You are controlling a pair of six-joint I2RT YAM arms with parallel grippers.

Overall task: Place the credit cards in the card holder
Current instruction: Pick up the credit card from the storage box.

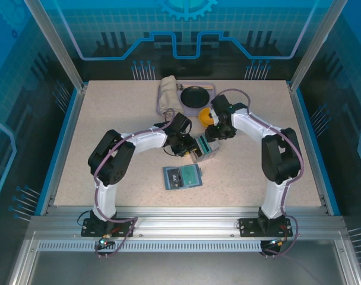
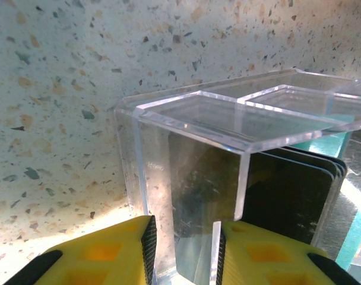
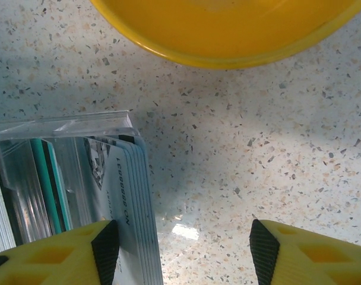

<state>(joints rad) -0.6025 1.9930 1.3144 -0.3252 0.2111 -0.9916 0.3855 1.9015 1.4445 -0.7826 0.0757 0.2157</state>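
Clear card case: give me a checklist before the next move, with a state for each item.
1. Left gripper astride a wall of the clear case: ok.
2. Left grip firm on that wall: cannot tell.
3. Right gripper open: ok.
4. Cards centred in its jaws: not ok, they hug one side.
5. Card holder on the table, apart from both arms: ok. Open to receive: cannot tell.
6. Yellow bowl clear of the right gripper: ok.
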